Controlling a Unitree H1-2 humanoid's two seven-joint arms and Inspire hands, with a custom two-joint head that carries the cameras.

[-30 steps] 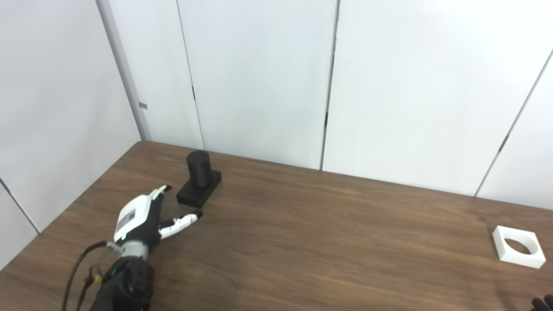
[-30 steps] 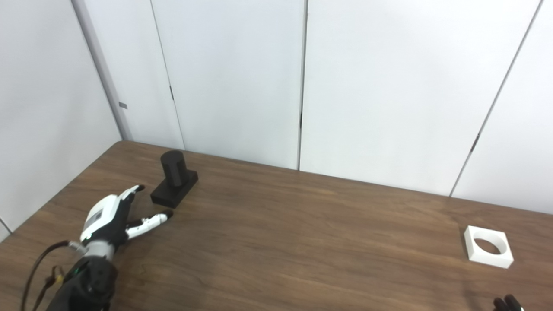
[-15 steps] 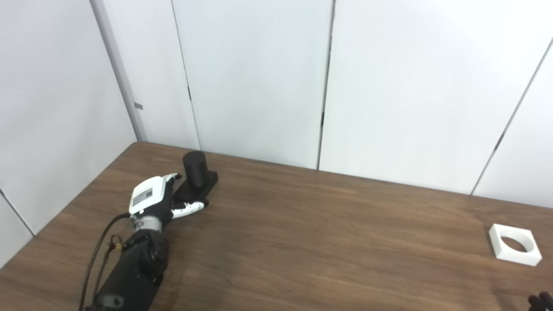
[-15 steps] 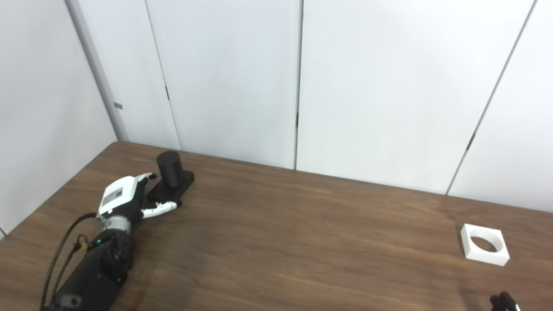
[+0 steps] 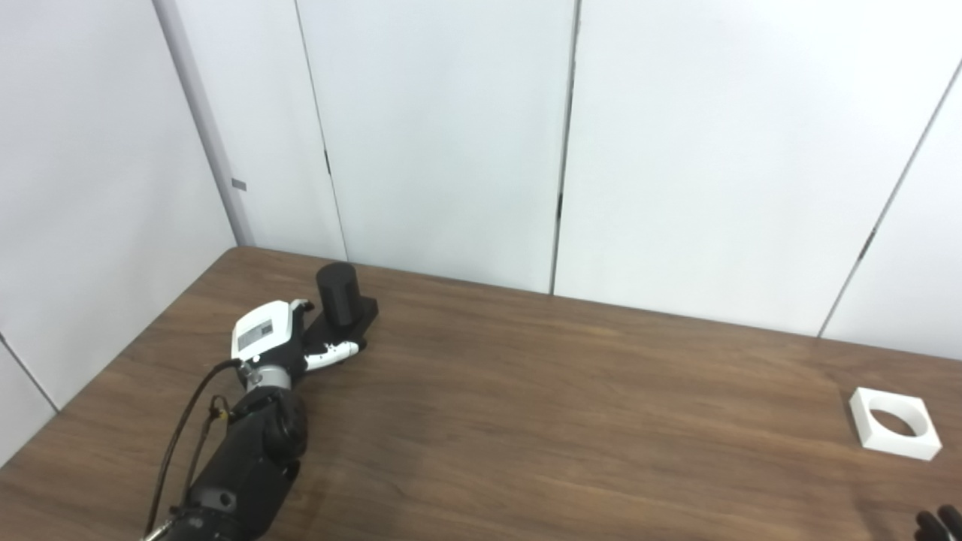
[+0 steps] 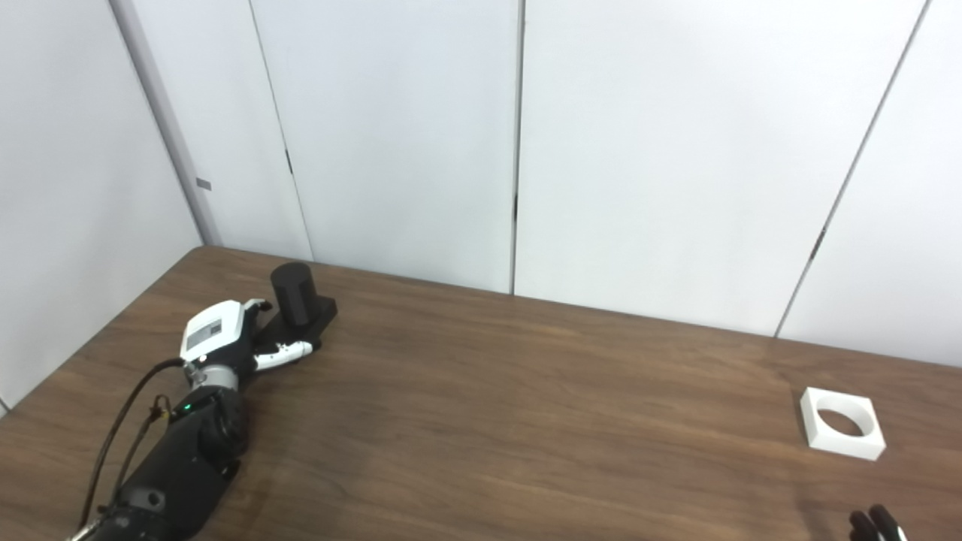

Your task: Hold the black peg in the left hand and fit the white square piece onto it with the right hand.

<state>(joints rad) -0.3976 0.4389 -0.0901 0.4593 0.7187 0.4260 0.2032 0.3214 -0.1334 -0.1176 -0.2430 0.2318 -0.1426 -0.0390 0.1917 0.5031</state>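
Dark wood table point(image 5: 526, 421) is carrying everything. At about 9 o'clock, the left hand point(image 5: 274, 342) is lying against the near side of the peg's point(image 5: 336, 284) black base, thumb and fingers spread around its edge; whether it is gripping yet, I cannot tell. The peg is standing upright at about 10 o'clock. The white piece point(image 5: 894, 423) is lying flat at 3 o'clock, well apart. At 5 o'clock, only the right hand's point(image 6: 872, 524) dark fingertips are showing, its state unclear.

Dark wood-grain table point(image 5: 571, 421) — surface level, grain running left to right. White panelled wall point(image 5: 451, 135) directly behind the table's far edge — vertical seams; small grey tab point(image 5: 239, 184) near its left corner.
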